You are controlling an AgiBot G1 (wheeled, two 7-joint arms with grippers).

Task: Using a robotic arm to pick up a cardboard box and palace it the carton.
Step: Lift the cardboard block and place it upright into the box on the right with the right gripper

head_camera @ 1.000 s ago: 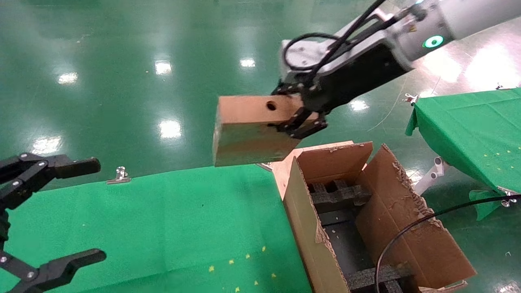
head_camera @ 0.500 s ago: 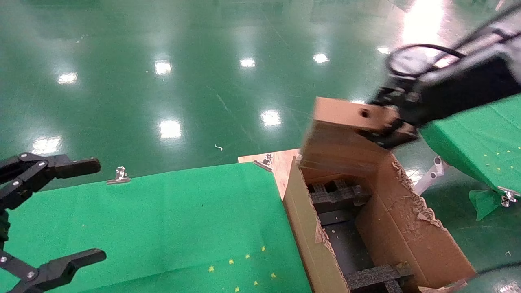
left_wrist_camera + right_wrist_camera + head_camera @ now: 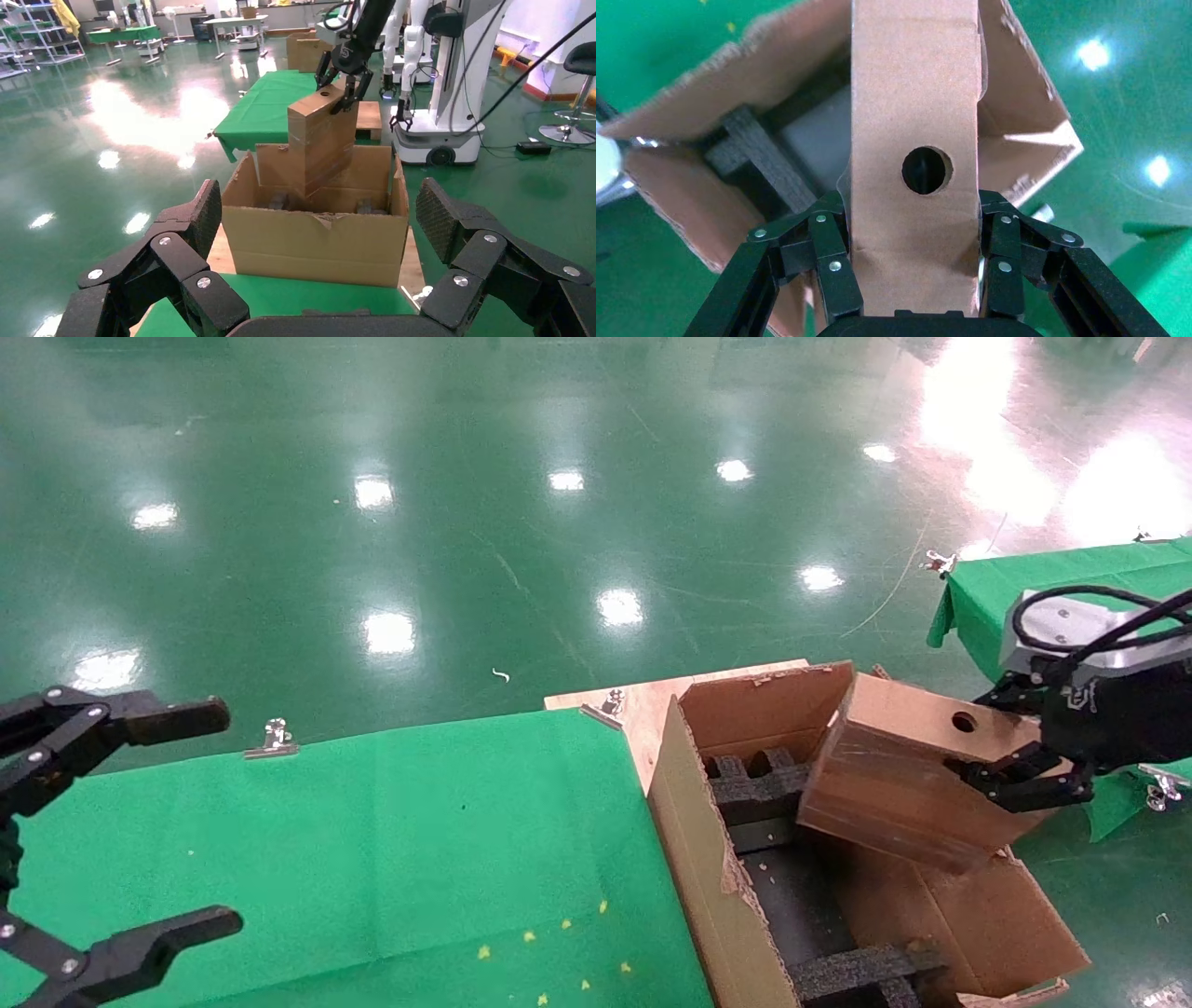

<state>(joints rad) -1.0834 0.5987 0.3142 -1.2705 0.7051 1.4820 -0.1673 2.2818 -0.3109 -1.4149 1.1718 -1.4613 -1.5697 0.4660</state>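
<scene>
Cardboard box (image 3: 894, 784): held aloft by the right pincer (image 3: 1010, 747), tilted, its lower end dipping toward the open mouth of the carton (image 3: 708, 859) on the far right side. The pincer is closed on the box, one finger on each of two opposite side faces at the end bearing the round hole, as the right wrist view confirms (image 3: 916, 175). From the pincer the box extends leftward and downward; its long axis slants from the grip down into the opening.

Carton: stands between two green-covered surfaces, hard against the right edge of the nearer one (image 3: 372, 859). Black foam dividers (image 3: 759, 789) cross the interior near the far end, and another (image 3: 861, 971) crosses it near the close end. The box's lower end hangs over the clear bay between them; I judge that bay to be the only room for it. The right-hand flap (image 3: 987, 915) with its ragged edge lies directly under the box and could catch it on the way down. Contact between box and flap cannot be determined.

Left pincer (image 3: 112, 822): parked over the nearer surface, well apart from the carton, fingers spread wide, holding nothing. The right arm is plainly the one at work.
</scene>
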